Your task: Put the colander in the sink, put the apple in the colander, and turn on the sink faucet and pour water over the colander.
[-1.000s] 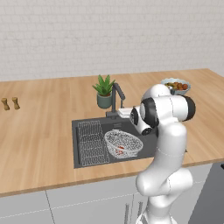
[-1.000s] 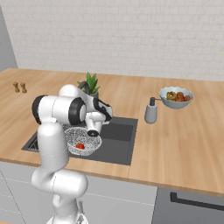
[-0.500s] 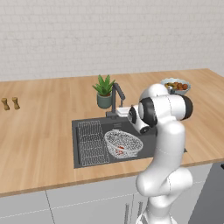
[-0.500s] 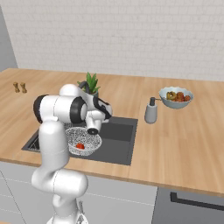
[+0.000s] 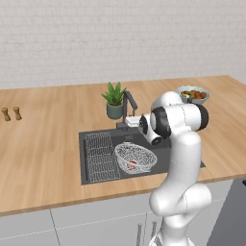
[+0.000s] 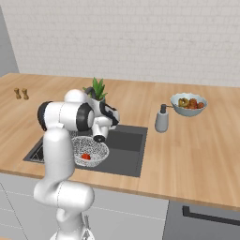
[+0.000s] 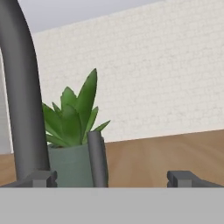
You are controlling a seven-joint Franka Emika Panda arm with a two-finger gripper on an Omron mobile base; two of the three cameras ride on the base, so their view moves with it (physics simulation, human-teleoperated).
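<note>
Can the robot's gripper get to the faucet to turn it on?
Probably yes. The gripper is open and faces the faucet, which stands close ahead between its tips. Nothing blocks it; the plant sits behind.

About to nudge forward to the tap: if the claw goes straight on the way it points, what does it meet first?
Probably the sink faucet: its slim upright piece stands between the open claw tips, the plant behind it. Depth is hard to judge.

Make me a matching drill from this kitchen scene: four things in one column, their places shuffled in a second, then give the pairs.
Things:
1. apple
2. colander
3. plant
4. fruit bowl

Places:
A. on the counter behind the sink faucet
B. in the sink
C. inside the colander
D. on the counter beside the soap dispenser

Pairs: 1-C, 2-B, 3-A, 4-D
</note>
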